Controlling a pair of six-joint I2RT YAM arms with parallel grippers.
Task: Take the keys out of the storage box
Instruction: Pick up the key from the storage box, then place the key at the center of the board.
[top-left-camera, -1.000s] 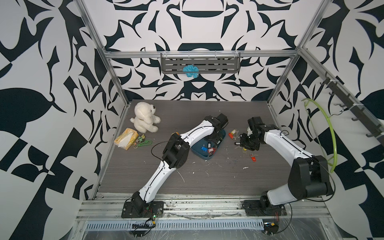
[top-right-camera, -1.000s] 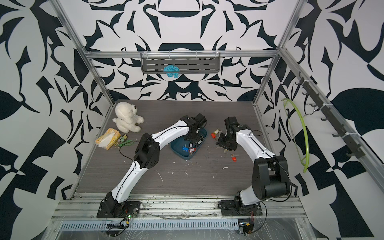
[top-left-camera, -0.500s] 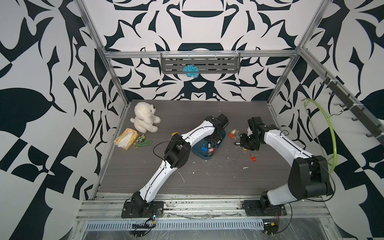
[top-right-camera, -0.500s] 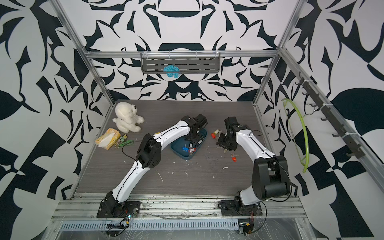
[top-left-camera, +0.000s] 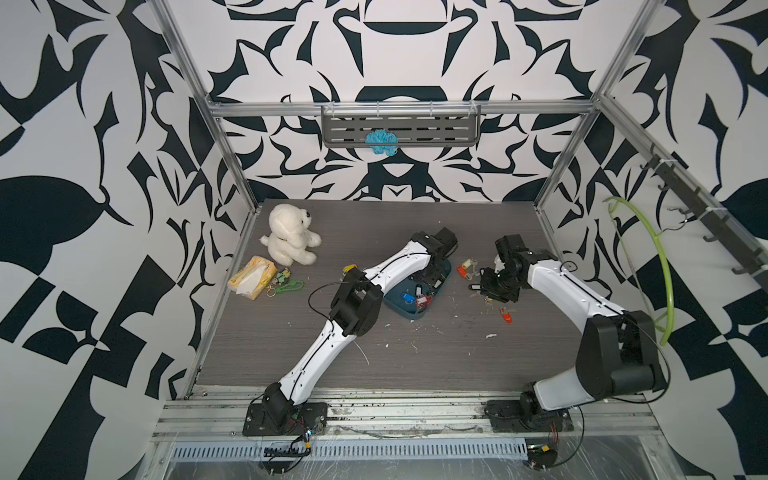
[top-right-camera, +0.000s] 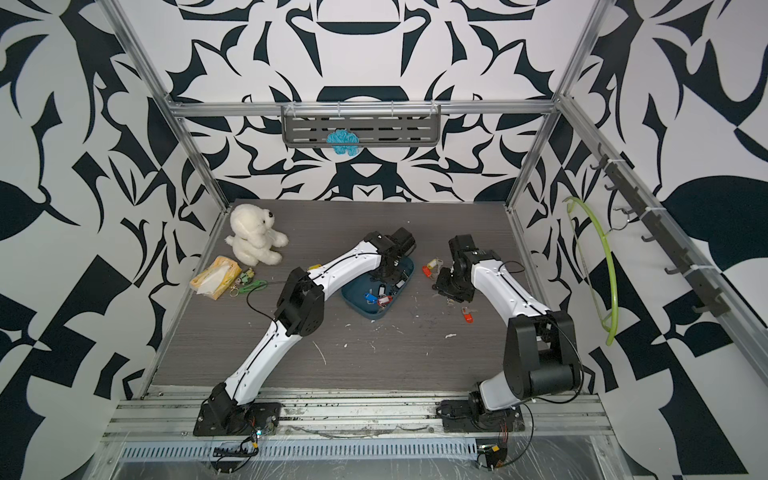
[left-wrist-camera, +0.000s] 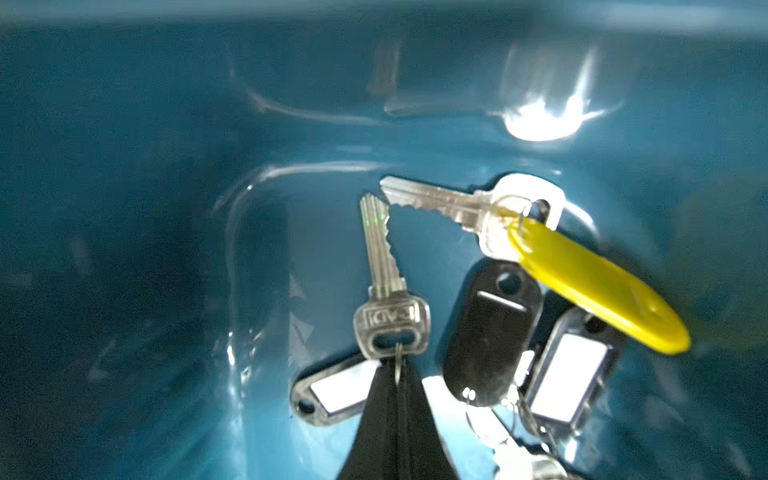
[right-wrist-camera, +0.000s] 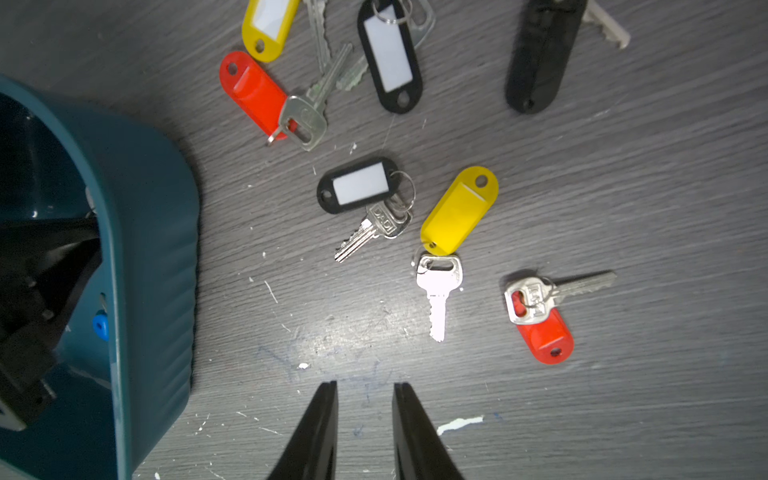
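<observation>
Left gripper (left-wrist-camera: 397, 374) is fully closed. Its tips meet on the ring of a silver key (left-wrist-camera: 384, 266), which looks pinched in the seam, though the wrist view is blurred there. It sits down inside the storage box (left-wrist-camera: 124, 208), near a corner.

Beside that key on the box floor are another key on a yellow tag (left-wrist-camera: 598, 291), a plain black tag (left-wrist-camera: 490, 332) and two black tags with white inserts. In a top view, blue- and red-tagged keys (top-left-camera: 415, 298) lie at the box end nearer the arm bases.

Right gripper (right-wrist-camera: 365, 385) shows a narrow gap with nothing in it, over bare table (right-wrist-camera: 623, 395) just beside the box's outer wall. Ahead of it, loose keys (right-wrist-camera: 376, 224) with red, yellow and black tags are spread on the table, outside the box.
</observation>
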